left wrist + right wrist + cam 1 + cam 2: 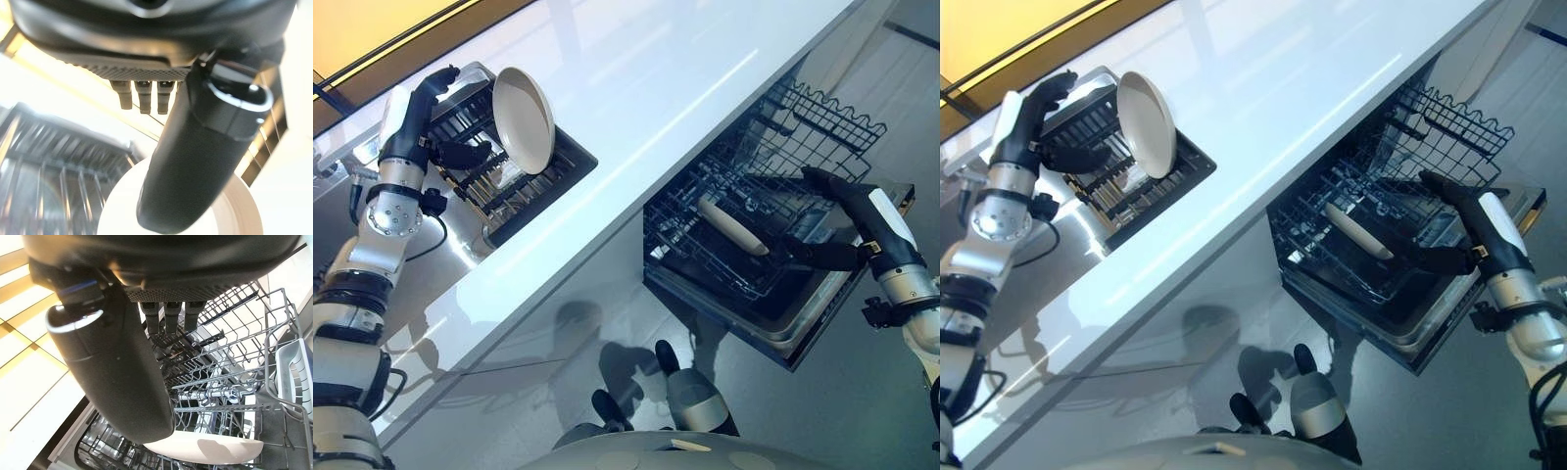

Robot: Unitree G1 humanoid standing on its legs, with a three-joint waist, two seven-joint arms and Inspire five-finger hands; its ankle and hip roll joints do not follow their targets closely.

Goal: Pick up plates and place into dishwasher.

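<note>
Left eye view: from the head we look steeply down on the white surface [636,117], with the dish rack [509,181] toward its left end and the dishwasher rack [744,235] pulled out below its near edge.
Right eye view: we see the same scene from slightly to the side, facing the same way.
Left wrist view: we sit very close behind the left hand [200,161], facing a plate [234,210] and the dish rack's wires.
Right wrist view: we look along the right hand [117,377], very near, into the dishwasher rack and a plate standing there [210,450].
Shared: both racks and both plates appear in head and wrist views.
</note>
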